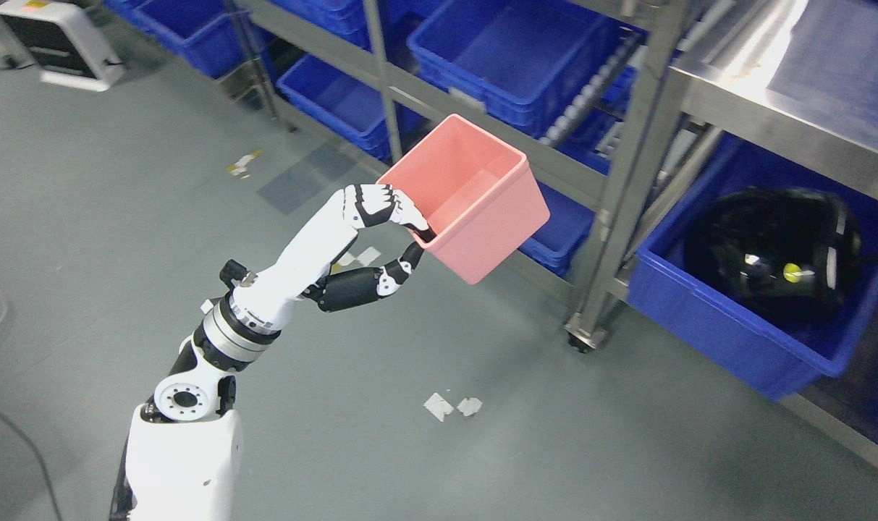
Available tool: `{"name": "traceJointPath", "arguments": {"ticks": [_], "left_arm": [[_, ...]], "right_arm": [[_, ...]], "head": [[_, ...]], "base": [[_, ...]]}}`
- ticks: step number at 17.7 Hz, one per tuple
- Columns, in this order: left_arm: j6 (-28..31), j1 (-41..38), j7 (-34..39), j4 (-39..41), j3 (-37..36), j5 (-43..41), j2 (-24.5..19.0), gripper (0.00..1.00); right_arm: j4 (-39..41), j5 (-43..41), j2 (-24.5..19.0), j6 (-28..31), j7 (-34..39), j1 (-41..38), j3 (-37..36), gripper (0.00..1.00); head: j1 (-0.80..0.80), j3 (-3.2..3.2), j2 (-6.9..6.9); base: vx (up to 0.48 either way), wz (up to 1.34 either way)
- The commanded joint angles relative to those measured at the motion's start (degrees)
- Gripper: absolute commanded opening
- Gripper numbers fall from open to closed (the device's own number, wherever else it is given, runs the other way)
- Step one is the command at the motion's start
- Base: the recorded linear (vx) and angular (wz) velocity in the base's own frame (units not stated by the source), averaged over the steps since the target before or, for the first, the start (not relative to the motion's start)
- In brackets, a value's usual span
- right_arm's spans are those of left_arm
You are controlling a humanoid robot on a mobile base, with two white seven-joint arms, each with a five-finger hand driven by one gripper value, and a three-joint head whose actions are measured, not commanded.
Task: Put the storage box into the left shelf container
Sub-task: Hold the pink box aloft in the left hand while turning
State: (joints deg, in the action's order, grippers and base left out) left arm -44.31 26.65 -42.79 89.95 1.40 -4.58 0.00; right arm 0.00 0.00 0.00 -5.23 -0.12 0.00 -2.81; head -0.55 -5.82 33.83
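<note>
Left arm: white and black, rising from the lower left edge and reaching up toward the middle of the view.
Left hand [384,231]: fingers [402,210] curled over the near rim of the storage box, thumb pressed against the outer wall below, so the box is pinched at its near corner.
Storage box [482,217]: pink plastic, open-topped and with nothing visible inside; held in the air above the floor, tilted so its mouth faces up and to the left, just in front of the shelf.
Floor [482,434]: grey, with small white scraps of paper [449,407] lying below the box and more bits further left.
Shelf [627,181]: metal frame on casters, standing behind the box.
Blue bins [511,58]: several rows on the shelf levels, the upper one behind the box open and bare inside.
Right bin [735,340]: large, blue, low at the right, holding a black rounded device [779,253].
Steel bench [793,79]: shiny top at the upper right.
White appliance [55,40]: on the floor, far upper left.
</note>
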Motion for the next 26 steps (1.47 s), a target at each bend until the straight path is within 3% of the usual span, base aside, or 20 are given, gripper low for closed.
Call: {"name": "traceJointPath", "arguments": {"ticks": [1, 13, 26], "left_arm": [[0.0, -0.5, 0.2, 0.8, 1.8, 0.0, -1.0, 0.02], [0.0, -1.7, 0.2, 0.8, 2.6, 0.3, -1.0, 0.02], [0.0, -2.0, 0.3, 0.8, 1.9, 0.3, -1.0, 0.03]], "right_arm": [[1.0, -0.2, 1.0, 0.0, 0.1, -0.4, 0.0, 1.00], [1.0, -0.2, 1.0, 0.0, 0.1, -0.4, 0.0, 1.00], [1.0, -0.2, 1.0, 0.0, 0.1, -0.4, 0.0, 1.00]], "head": [[0.00, 0.00, 0.00], [0.00, 0.00, 0.03], [0.00, 0.00, 0.02]], "base": [[0.026, 1.02], [0.169, 0.82], [0.340, 0.13]]}}
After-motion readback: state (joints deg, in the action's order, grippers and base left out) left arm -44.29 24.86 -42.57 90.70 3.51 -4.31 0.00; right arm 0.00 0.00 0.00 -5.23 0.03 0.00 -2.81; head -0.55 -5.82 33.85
